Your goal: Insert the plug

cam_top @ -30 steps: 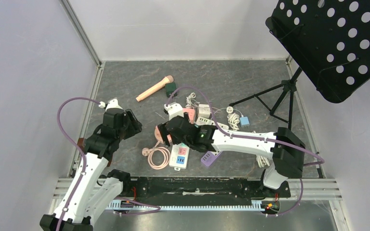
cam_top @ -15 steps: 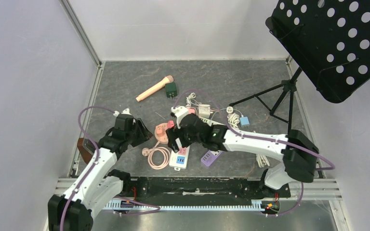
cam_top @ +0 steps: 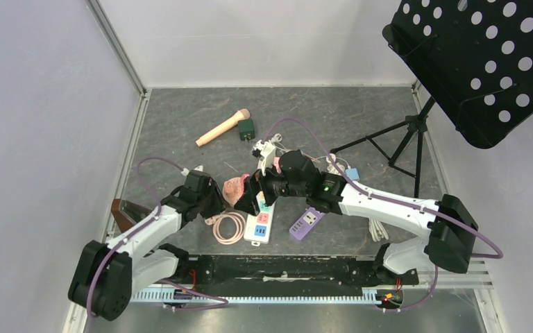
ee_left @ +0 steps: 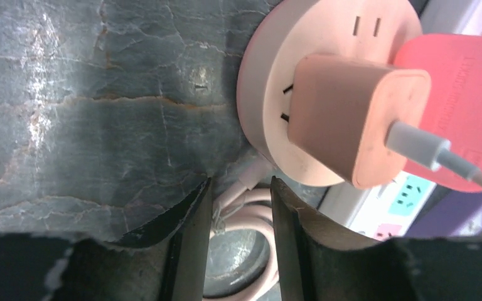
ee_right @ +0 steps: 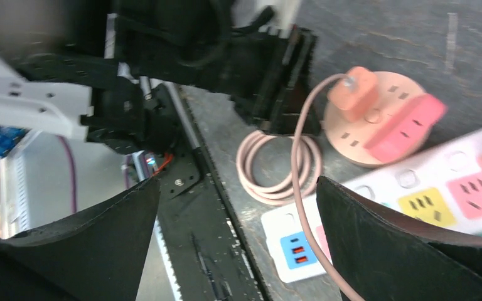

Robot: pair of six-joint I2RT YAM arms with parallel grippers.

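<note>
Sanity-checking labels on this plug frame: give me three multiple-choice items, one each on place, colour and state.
1. Where is the peach plug? A on the round pink socket; B in a wall outlet; C inside a drawer.
2. What colour is the coiled cable? A black; B pink; C blue.
3. What state is the right gripper in? A open; B shut on the plug; C shut on the cable.

A: the left wrist view shows it standing on the socket's face.
B: the coil reads pink in the right wrist view.
A: its fingers stand wide apart, gripping nothing.

left arm (cam_top: 146,232) and right arm (cam_top: 382,205) meet at the round pink socket (cam_top: 234,187), beside a white power strip (cam_top: 259,225).
</note>
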